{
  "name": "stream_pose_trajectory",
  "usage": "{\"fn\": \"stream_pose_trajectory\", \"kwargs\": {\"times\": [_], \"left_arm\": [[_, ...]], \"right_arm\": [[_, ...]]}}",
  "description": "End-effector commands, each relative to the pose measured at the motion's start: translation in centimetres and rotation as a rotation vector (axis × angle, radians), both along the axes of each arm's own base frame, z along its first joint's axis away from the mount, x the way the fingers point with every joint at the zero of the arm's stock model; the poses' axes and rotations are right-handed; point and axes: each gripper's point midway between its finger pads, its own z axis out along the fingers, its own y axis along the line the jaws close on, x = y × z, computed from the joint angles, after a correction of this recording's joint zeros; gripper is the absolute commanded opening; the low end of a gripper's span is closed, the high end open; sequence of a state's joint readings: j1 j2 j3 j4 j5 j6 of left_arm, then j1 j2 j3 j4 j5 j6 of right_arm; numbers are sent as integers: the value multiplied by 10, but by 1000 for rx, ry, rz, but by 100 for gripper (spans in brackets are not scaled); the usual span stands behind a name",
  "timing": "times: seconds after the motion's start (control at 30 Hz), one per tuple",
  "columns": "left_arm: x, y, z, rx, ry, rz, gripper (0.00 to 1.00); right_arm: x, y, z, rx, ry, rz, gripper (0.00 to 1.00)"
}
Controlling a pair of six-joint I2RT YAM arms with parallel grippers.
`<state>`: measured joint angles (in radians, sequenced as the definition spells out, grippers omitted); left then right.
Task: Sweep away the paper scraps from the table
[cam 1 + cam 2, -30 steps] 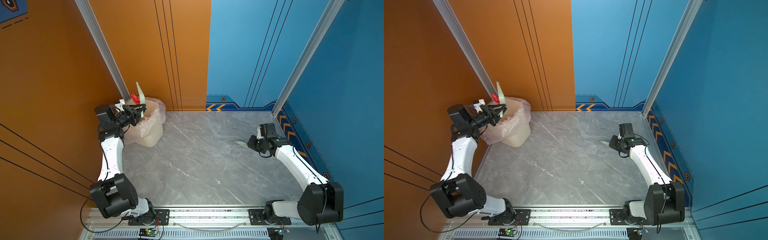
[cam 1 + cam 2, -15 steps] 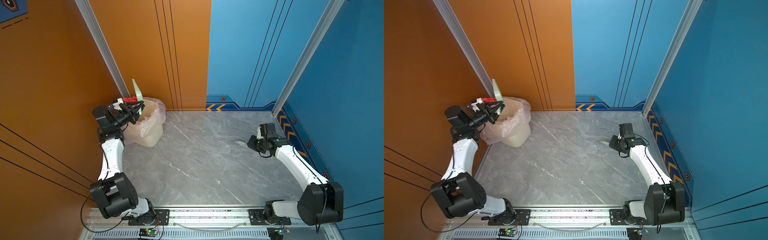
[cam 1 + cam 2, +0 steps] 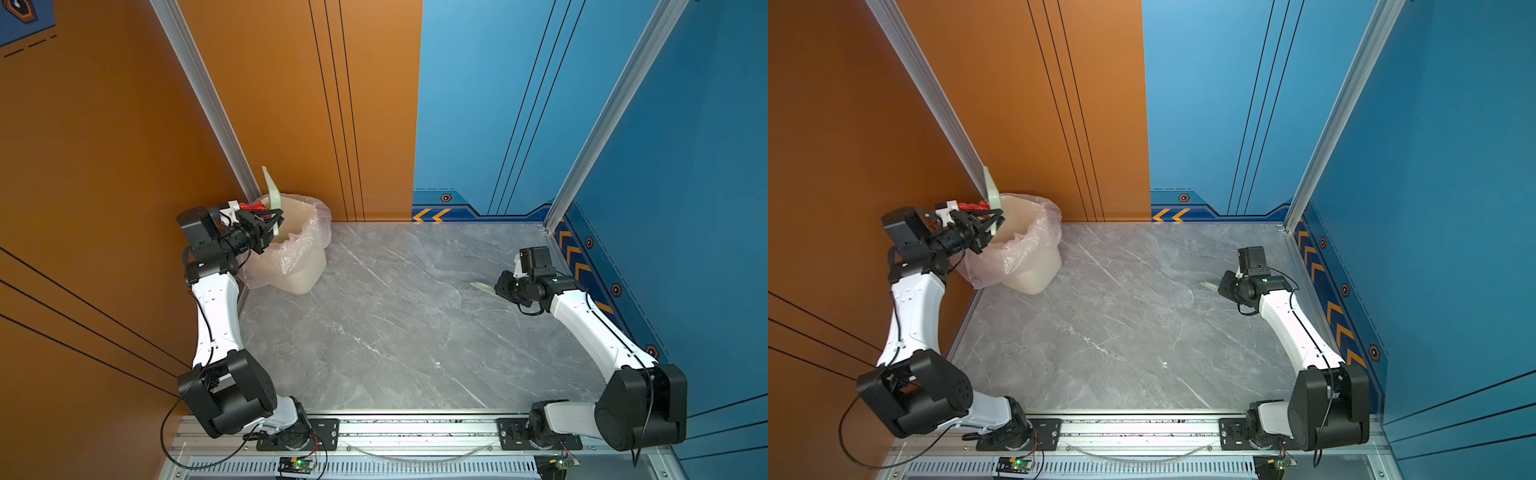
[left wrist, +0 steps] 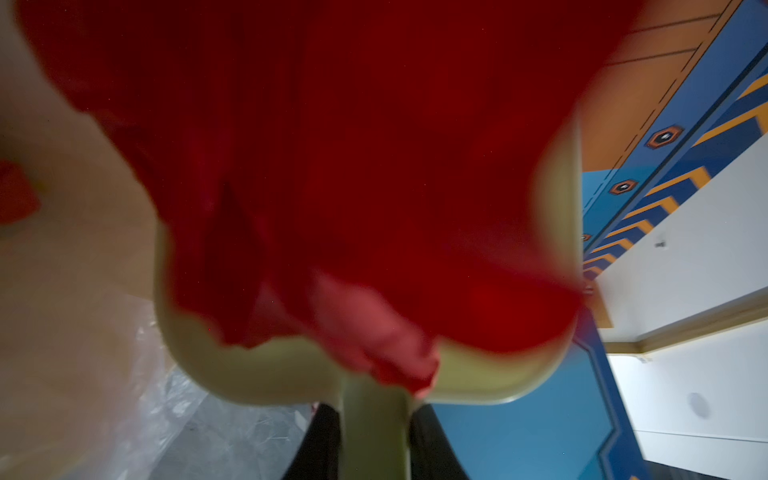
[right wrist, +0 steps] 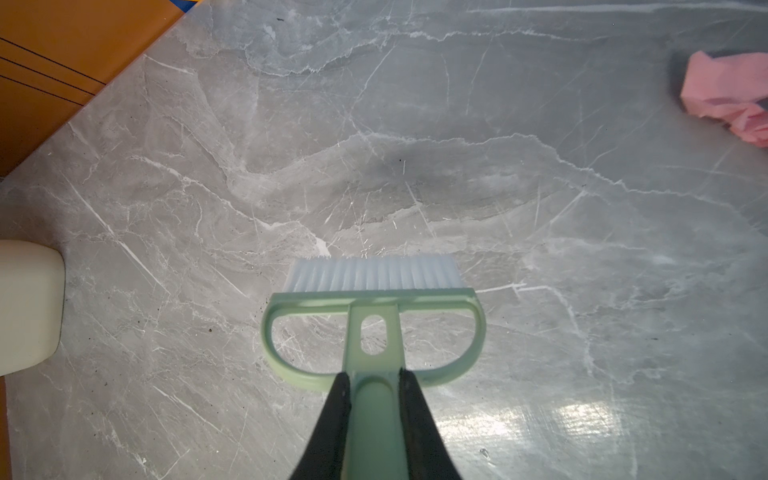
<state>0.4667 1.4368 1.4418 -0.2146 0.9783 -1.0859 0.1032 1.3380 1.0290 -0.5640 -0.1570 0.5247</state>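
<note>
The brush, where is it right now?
In both top views the brush is at the right side of the table, far from the bin, its handle clamped in the right gripper.

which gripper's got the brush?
The right gripper, jaws shut on the green brush handle over the table; the left gripper holds the dustpan of red scraps at the bin.

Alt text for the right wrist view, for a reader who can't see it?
The black fingers of the right gripper clamp the handle of a pale green brush, white bristles pointing ahead over the grey marble table. A pink paper scrap lies beyond it, and a cream bin's corner shows at the frame edge.
</note>
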Motion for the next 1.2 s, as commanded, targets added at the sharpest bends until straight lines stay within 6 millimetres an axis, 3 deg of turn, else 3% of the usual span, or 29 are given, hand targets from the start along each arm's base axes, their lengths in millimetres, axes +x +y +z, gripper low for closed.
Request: {"fn": "stream_pose_trajectory", "kwargs": {"times": [0.0,0.4,0.67,1.17], "left_arm": [[-19,6,-18,198,74,18,0],[-3,22,-58,298,190,28,0],[-9,25,-52,483,213,76,0],[-3,20,-43,869,293,63,0]], "right_arm": [[-1,-1,-2,-5,-3,-2,0],[-1,0,-1,1,-4,-5,0],[1,1,-3,4,-1,-5,0],[4,4,-7,13,5,2,0]]}}
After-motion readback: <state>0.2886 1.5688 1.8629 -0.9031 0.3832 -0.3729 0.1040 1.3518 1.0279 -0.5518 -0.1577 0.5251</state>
